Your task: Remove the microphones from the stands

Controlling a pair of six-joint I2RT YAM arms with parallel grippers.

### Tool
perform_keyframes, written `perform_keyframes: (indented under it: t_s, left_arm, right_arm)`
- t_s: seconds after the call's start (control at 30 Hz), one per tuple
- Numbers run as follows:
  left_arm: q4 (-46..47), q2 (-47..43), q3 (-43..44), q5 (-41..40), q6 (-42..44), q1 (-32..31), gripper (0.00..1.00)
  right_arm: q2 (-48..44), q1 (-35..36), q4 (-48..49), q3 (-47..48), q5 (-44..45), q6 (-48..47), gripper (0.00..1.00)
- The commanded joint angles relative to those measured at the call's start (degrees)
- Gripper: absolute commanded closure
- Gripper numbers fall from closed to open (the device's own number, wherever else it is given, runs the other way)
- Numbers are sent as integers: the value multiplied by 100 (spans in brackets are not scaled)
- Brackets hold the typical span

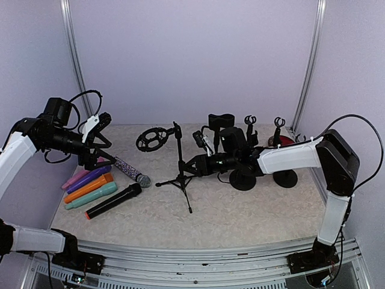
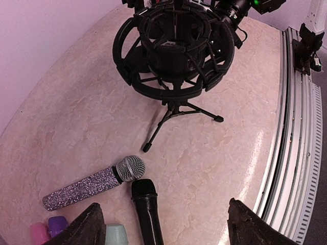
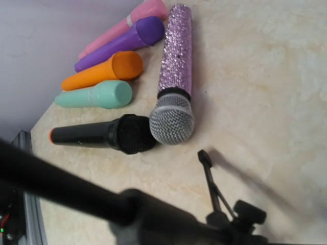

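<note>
Pale marbled tabletop [image 1: 240, 211] under lilac walls carries the glitter-covered microphone [image 1: 129, 171] with its silver mesh head. It lies flat at the left, off the black tripod stand [image 1: 180, 159], which stands well apart at the centre. Its head rests against the head of a black microphone [image 1: 113, 201]. Beside them lie a mint microphone [image 1: 90, 196], an orange microphone [image 1: 89, 188], a purple microphone [image 1: 88, 179] and a pink microphone [image 1: 73, 179] in a row.

The right wrist view shows the glitter as lilac, the left wrist view as silver-grey. The left wrist view also faces the black ring-shaped shock mount [image 2: 173, 51] on the stand head-on.

The left gripper [image 2: 163, 217] hangs above the microphones, fingers spread wide and grasping nothing. The right gripper [image 1: 194, 165] reaches the stand's pole, which crosses the right wrist view as a dark blur — I cannot tell whether its jaws are clamped on it.
</note>
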Motion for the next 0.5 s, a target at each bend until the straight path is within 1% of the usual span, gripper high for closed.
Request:
perform_keyframes:
  t_s: [0.0,0.27,0.33,0.47]
  left_arm:
    - [-90,-92,114,34,73,35,20]
    - [-82,-73,114,46,80,36,20]
    - [-78,-77,114,50,69,35,20]
    - [-92,-75,133,52,66,38,20]
  right_arm:
    - [95,11,238,177,-73,82,70]
    - [-17,18,75,53,52,-62,98]
    - [-35,39,-99,64,206,-184,100]
    - [-63,208,-731,253,783,-936,100]
